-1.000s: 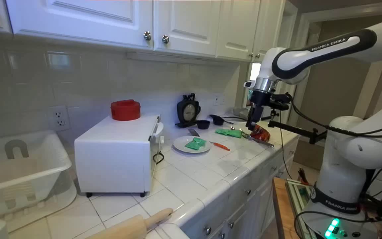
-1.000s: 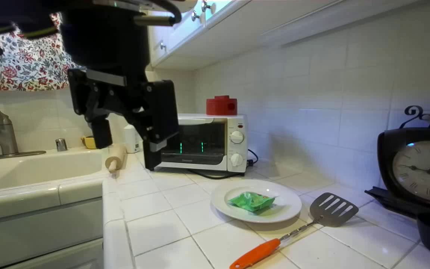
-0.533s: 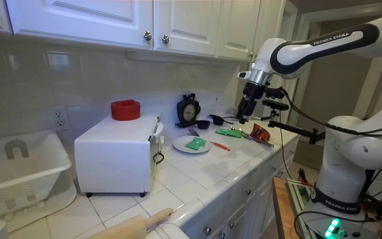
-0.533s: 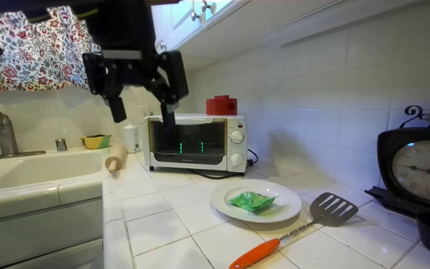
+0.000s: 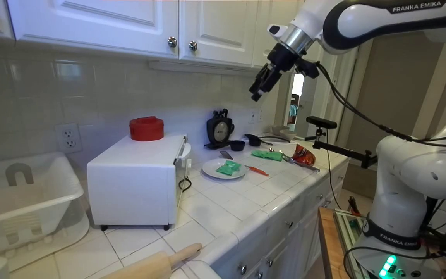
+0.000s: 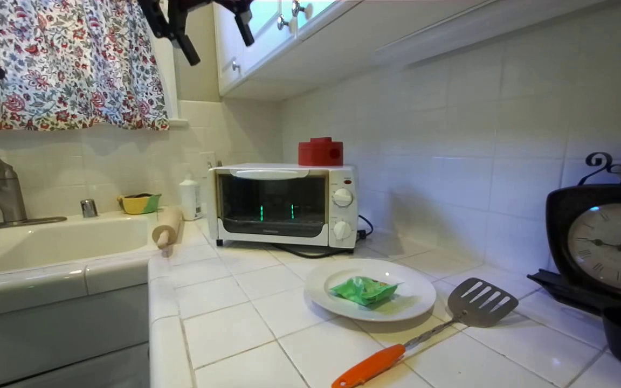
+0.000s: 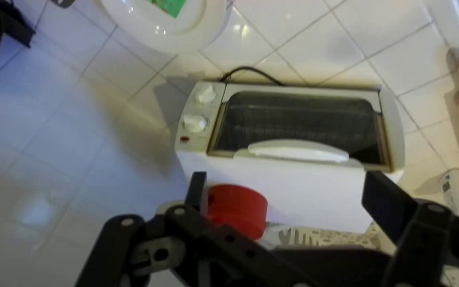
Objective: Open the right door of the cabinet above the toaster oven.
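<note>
The white cabinet [image 5: 107, 48] hangs above the toaster oven [image 5: 130, 190]. Its right door [image 5: 223, 33] is shut, with a small round knob [image 5: 193, 45] near its lower left corner. This knob also shows in an exterior view [image 6: 297, 8]. The oven's front shows in an exterior view [image 6: 273, 205] and in the wrist view [image 7: 293, 123]. My gripper [image 5: 256, 96] is open and empty, in the air to the right of the knob and below door height. It shows at the top of an exterior view [image 6: 221, 49] and in the wrist view [image 7: 287, 189]. The cabinet's inside is hidden.
A red container [image 5: 146, 128] sits on the oven. The counter holds a plate [image 5: 209, 170] with a green packet, a spatula [image 6: 370, 366], a black clock [image 5: 220, 130] and a rolling pin [image 5: 161, 263]. A dish rack [image 5: 52, 193] stands left of the oven. A camera on a stand [image 5: 321, 123] is near my arm.
My gripper has risen from low over the counter and moved toward the cabinet and oven, tilting to point more forward. It stays open. The door has not moved.
</note>
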Robot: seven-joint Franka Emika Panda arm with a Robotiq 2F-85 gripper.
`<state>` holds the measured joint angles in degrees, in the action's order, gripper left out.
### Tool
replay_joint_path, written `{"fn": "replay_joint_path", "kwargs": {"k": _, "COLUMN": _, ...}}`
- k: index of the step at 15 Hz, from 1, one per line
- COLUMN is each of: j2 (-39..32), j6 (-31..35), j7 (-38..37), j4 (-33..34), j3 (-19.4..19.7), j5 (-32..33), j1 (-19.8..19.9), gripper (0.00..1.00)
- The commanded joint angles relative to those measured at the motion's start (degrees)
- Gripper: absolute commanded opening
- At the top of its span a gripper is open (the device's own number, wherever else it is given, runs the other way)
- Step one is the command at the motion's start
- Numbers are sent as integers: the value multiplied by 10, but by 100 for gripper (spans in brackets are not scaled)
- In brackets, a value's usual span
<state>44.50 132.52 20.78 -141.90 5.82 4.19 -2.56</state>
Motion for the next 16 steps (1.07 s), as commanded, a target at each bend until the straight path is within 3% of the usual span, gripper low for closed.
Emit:
{"fn": "replay_joint_path", "kwargs": {"k": 1, "j2": -59, "j6": 36, "j7": -74, "j4": 90, "j3": -52, "j5": 22, "j1": 15, "gripper": 100}}
{"fn": "replay_joint_path", "kwargs": {"k": 4, "j2": -107, "j6": 71, "j7": -124, "j4": 162, "j3": -86, "j5": 47, "j1": 37, "gripper": 100}}
{"fn": "replay_joint_path", "kwargs": {"k": 8, "j2": -153, "j6": 103, "j7": -296, "j4": 212, "j3": -162, "j5": 101, "j1": 115, "gripper": 100}}
{"fn": "replay_joint_path", "kwargs": {"k": 12, "j2": -167, "j6": 165, "j7": -461, "j4": 213, "j3": -289, "j5": 146, "j1": 246, "gripper": 100}}
{"fn": "replay_joint_path", "kwargs": {"k": 13, "j2": -161, "j6": 134, "j7": -401, "j4": 203, "j3": -226, "j5": 132, "j1": 173, "gripper": 100}}
{"fn": "replay_joint_path", "kwargs": {"k": 16, "j2": -169, "j6": 155, "j7": -456, "j4": 203, "j3": -266, "j5": 152, "j1": 212, "gripper": 100}}
